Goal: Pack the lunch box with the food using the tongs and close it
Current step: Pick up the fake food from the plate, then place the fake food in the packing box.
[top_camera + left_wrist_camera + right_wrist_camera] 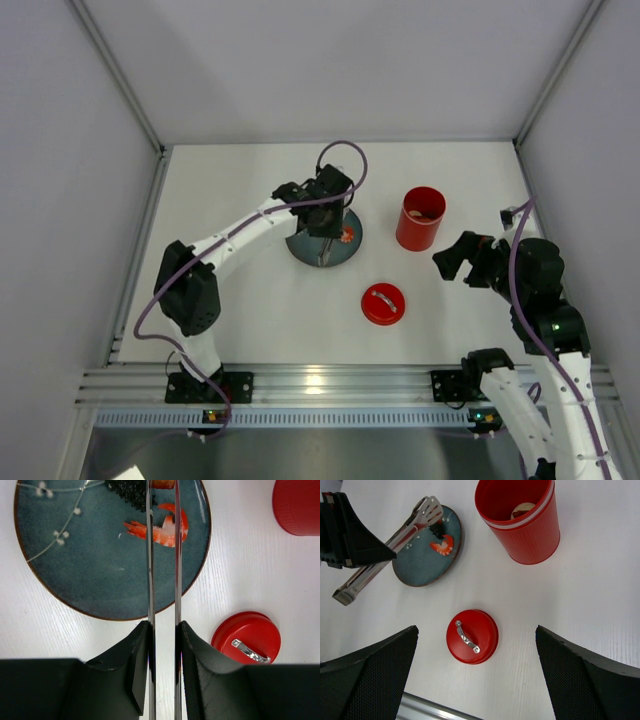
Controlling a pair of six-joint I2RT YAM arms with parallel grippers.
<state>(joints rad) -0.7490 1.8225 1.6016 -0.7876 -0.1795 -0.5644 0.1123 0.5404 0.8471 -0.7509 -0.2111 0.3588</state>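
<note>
Top view: left arm stretched out over the white table (250, 310), left gripper (326, 225) above the dark blue-grey plate (300, 250), tongs (322, 256) pointing down onto it. Lunch box (421, 218) upright and uncovered, near the plate's right; lid (383, 304) lying apart from it, handle up, nearer the arm bases. Right gripper (452, 258) hangs just right of the lunch box, jaws spread wide, holding nothing. Left wrist view: black fingers (205, 680) clamped on the tongs, the two arms squeezed almost parallel; shrimp piece (165, 530) lies on the plate under them, dark bits (132, 492) close by, an orange-brown piece (162, 484) at the tips, cut by the frame edge. Right wrist view: own fingers (375, 675) far apart with the lid between them on the table; a beige disc (522, 510) visible inside the lunch box.
</note>
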